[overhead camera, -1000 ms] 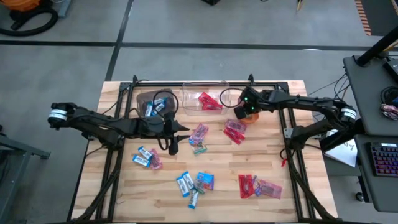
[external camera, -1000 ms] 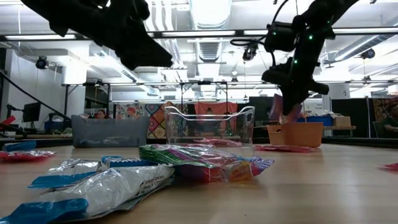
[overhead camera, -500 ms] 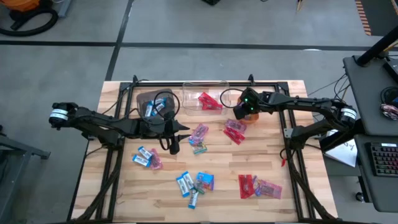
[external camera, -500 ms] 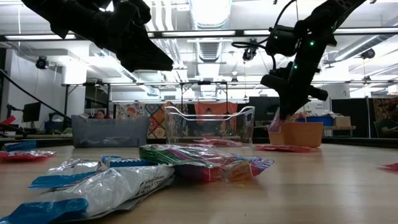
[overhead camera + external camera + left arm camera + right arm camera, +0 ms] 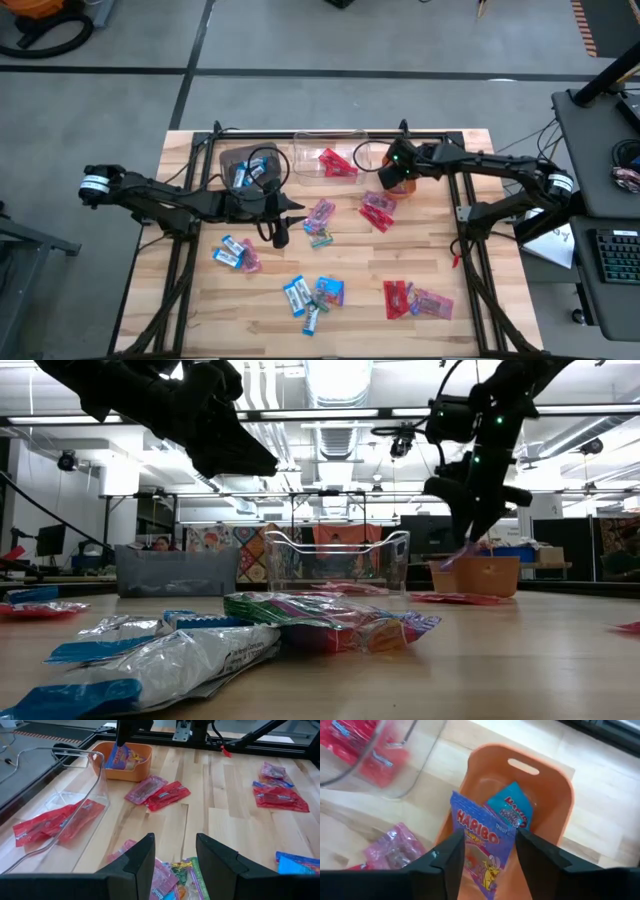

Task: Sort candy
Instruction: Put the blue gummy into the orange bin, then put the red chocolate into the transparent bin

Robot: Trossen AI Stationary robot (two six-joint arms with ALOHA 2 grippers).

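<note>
Glossy, crinkled candy [image 5: 320, 222] lies scattered on the planked wooden tabletop [image 5: 470, 255]. The right hand [image 5: 485, 852] hangs over the orange bin [image 5: 555, 795] — fingers parted, a purple packet [image 5: 480, 847] loose between them, its lower end hidden. The left hand [image 5: 172, 865] hovers mid-tabletop, part open and empty.

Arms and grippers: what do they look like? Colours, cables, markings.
Both arms are dark with slim jointed links. The left arm has a white band at its outer joint; the right arm shows green lights near its wrist and a white band farther back. Black cables loop near the left gripper. Wrist views show dark fingers.

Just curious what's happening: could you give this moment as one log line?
right end effector: open, over orange bin | purple candy: dropping in | left end effector: open, waiting mid-table
</note>
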